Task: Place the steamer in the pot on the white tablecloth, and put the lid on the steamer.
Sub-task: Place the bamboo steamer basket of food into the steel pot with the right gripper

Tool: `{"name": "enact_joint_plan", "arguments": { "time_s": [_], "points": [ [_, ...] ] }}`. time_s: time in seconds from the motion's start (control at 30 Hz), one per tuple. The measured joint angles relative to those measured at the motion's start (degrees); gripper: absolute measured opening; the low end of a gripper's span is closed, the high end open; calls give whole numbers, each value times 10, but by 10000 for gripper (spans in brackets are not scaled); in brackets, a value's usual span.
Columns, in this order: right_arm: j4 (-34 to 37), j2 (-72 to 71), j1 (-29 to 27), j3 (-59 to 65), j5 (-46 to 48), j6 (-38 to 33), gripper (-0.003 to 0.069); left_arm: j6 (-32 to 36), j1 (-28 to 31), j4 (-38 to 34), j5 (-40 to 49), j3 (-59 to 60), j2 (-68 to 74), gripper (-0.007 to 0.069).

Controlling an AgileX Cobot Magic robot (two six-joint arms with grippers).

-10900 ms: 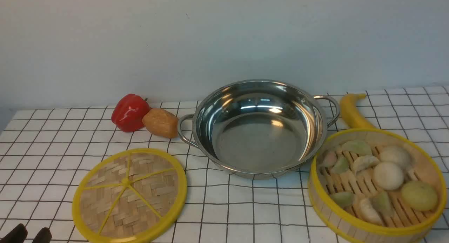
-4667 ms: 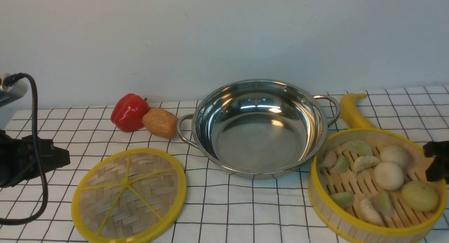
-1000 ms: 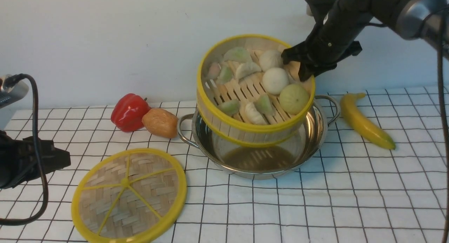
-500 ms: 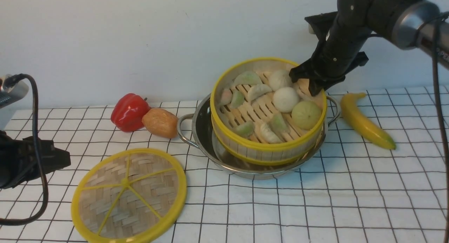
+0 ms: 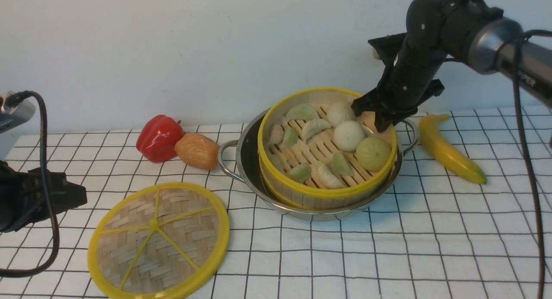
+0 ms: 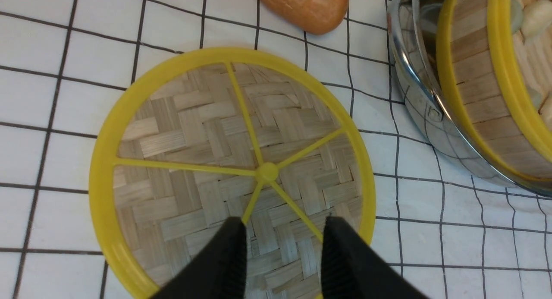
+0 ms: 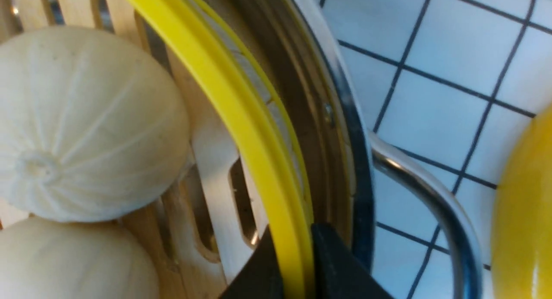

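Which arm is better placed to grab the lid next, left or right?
Left. The left gripper hovers open close to the lid, while the right gripper is clamped on the rim of the steamer in the pot, farther away.

The right gripper (image 5: 371,117) is finished in matte black, with two tapered fingers (image 7: 340,273). Behind it, a rounded black housing (image 5: 431,36) is dotted with small pale screws (image 5: 422,26). It is followed by a silver-grey collar (image 5: 489,42) and a dark tube (image 5: 532,77) printed with white lettering. A thin black cable (image 5: 523,148) is attached behind the collar. The left gripper (image 6: 284,230) is formed of two smooth black wedge-shaped fingers, and a thick black cable (image 5: 42,130) is fitted behind it.
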Motion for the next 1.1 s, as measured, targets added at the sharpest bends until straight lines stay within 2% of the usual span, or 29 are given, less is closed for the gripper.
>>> {"name": "enact_joint_plan", "arguments": {
  "time_s": [0.67,0.8,1.1],
  "points": [
    [27,29,0,-2,-11,-15,66,0,0,0,0,0,0,243],
    [27,29,0,-2,-11,-15,87,0,0,0,0,0,0,243],
    [28,28,0,-4,-11,-14,278,0,0,0,0,0,0,243]
  ]
}}
